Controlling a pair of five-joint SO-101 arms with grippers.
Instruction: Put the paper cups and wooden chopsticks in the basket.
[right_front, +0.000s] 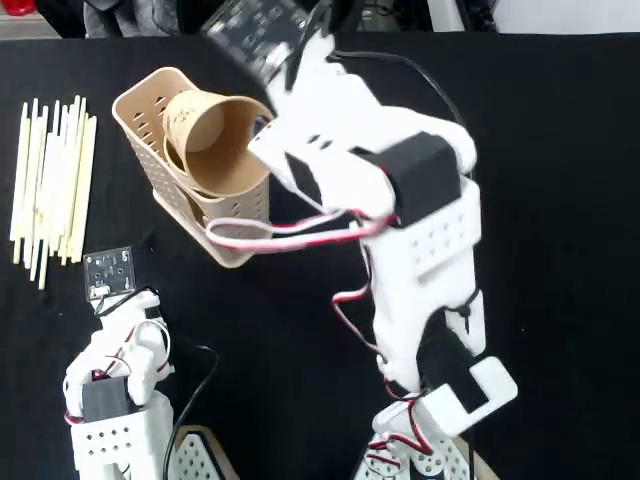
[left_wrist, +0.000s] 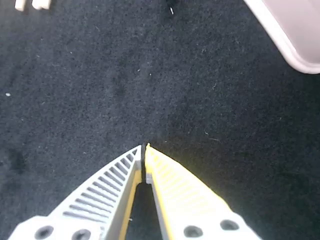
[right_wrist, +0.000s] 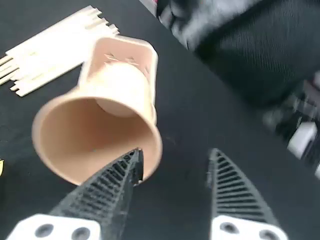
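Right end effector (right_wrist: 176, 155) beside cup rim (right_wrist: 155, 136)

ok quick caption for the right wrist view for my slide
Open right gripper at the rim of a paper cup lodged in the basket, chopsticks beyond.

A paper cup (right_front: 225, 150) plugs the basket's (right_front: 240, 215) mouth, barring my way in. I can pass over the black table (right_front: 125, 210) between basket and chopsticks (right_front: 50, 180).
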